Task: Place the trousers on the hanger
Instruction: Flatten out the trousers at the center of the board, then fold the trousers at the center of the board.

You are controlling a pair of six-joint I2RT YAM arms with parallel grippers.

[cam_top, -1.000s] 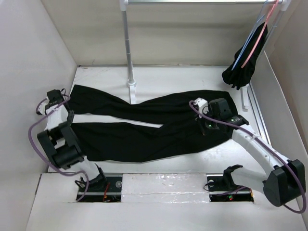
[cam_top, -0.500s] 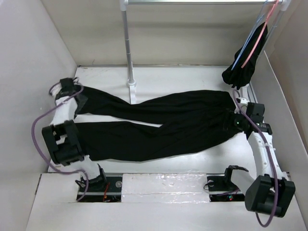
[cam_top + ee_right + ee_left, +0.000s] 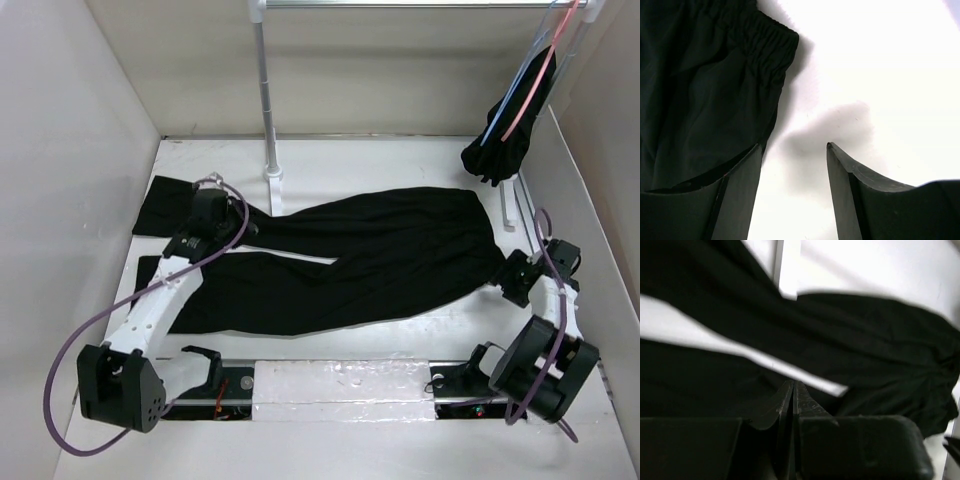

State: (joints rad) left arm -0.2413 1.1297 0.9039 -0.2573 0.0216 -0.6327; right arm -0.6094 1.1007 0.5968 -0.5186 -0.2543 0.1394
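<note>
The black trousers (image 3: 400,250) lie flat on the white table, waist to the right and both legs stretched left. My left gripper (image 3: 228,228) hovers over the upper leg, jaws shut with nothing between them; in the left wrist view its tips (image 3: 792,383) sit above the white gap between the legs (image 3: 875,340). My right gripper (image 3: 505,283) is low at the waist's right edge and open. In the right wrist view (image 3: 794,145) the elastic waistband (image 3: 772,37) lies just left of it, and bare table shows between the jaws. The light-blue hanger (image 3: 512,98) hangs from the rail at the back right.
A pink hanger (image 3: 537,82) with a small bunched black garment (image 3: 497,150) hangs beside the blue one. The rack's white pole (image 3: 266,100) stands at the back centre, its foot touching the trousers. Side walls close in left and right; a white strip (image 3: 508,212) lies near the right wall.
The left arm swung from the far-left leg ends inward over the upper leg, opening and shutting again. The right gripper left the waist, moved right off the fabric and opened.
</note>
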